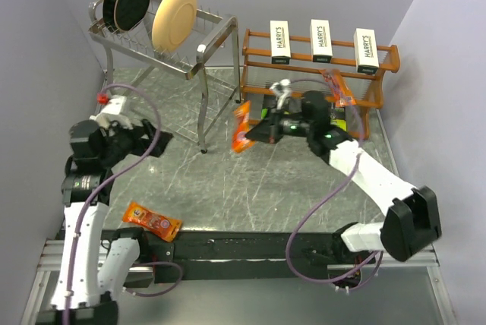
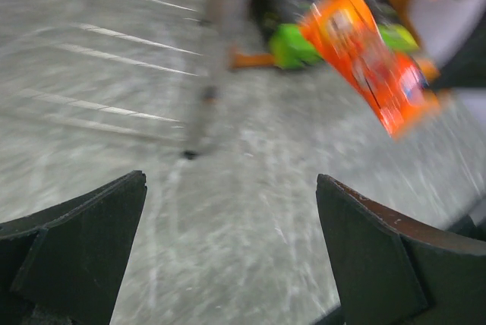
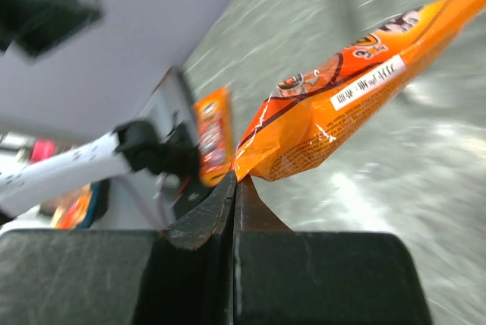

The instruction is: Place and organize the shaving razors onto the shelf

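Orange flat pack (image 3: 342, 105): pinched by one edge in the right gripper (image 3: 234, 188), jaws shut on it, hanging off the left front corner of the wooden shelf (image 1: 256, 57). Left gripper (image 2: 231, 249) wide, empty. Handling: thin hold; carry slowly, lay flat on a free tier.

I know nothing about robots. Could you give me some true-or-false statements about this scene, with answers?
1. Three white HARRY'S boxes sit on the top tier of the orange-brown wooden shelf. True.
2. The right gripper is empty. False: it is shut on a flat orange pack.
3. The left gripper is open, holding nothing. True.
4. The silver metal rack holds mugs. False: it holds plates.
5. A second flat orange pack lies on the table. True.
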{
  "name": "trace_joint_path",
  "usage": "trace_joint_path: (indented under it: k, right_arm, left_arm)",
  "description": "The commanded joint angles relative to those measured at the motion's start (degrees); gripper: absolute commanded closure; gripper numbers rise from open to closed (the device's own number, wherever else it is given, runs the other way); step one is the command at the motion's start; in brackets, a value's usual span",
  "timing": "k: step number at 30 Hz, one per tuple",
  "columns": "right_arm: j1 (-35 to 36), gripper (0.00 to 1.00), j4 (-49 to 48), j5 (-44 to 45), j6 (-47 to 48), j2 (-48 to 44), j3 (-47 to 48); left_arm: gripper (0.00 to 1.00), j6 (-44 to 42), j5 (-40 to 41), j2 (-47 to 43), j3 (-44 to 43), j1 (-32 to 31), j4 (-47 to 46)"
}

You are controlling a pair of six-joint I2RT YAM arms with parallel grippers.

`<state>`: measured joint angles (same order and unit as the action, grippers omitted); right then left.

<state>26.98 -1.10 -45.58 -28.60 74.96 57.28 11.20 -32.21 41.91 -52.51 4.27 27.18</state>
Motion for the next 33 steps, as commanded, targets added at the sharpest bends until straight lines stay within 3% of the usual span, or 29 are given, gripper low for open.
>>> trace_joint_path:
  k: [1,3,6,12,15,27,33]
  right_arm:
    - [-7.3,1.00,-0.1,2.4,2.8,-7.9,-3.0]
    - [-11.7,1.00,-0.7,3.9,2.8,-10.3,-5.5]
    - [-16.2,1.00,-2.1,4.5,3.4,-12.5,-8.8]
    - [-20.7,1.00,-9.8,3.0,4.6,-10.5,-12.0]
    - [-22.0,1.00,-12.3,3.0,4.8,-8.3,-10.6]
    - [-26.5,1.00,-16.3,-2.0,5.6,4.3,-1.0]
    - [-26.7,1.00,-19.1,-3.3,4.1,10.4,3.3]
  left_arm:
    - [0.01,-3.1,-1.6,3.2,-1.8,-9.3,-5.4]
    - [0.01,-4.8,-0.6,5.1,-2.9,-13.1,-5.4]
    - [0.00,-7.5,1.5,8.9,-3.9,-24.2,-6.3]
    - [0.01,-12.6,6.8,17.1,-6.2,-41.0,-9.2]
    - [0.01,-13.8,10.1,22.0,-6.2,-45.0,-11.0]
    - [0.01,-13.5,8.9,36.9,-7.2,-47.0,-21.6]
    - [0.00,-11.6,9.6,38.9,-7.7,-47.3,-23.0]
